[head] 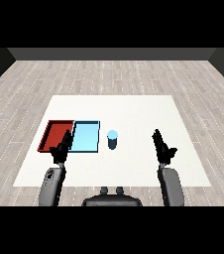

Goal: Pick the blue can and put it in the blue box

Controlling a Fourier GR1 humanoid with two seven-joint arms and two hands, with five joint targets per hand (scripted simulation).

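A blue can (pixel 112 140) stands upright on the white table (pixel 134 109), just right of the light blue tray (pixel 85 137). My right hand (pixel 161 145) hovers to the can's right, well apart from it, fingers straight and holding nothing. Over the near edge where the red and light blue trays meet, my left hand (pixel 63 147) is open and empty too. It covers part of the red tray's near right corner.
The red tray (pixel 54 134) lies directly left of the light blue tray, their sides touching. Both trays hold nothing. White table surface stretches beyond the can to the far edge and off to the right.
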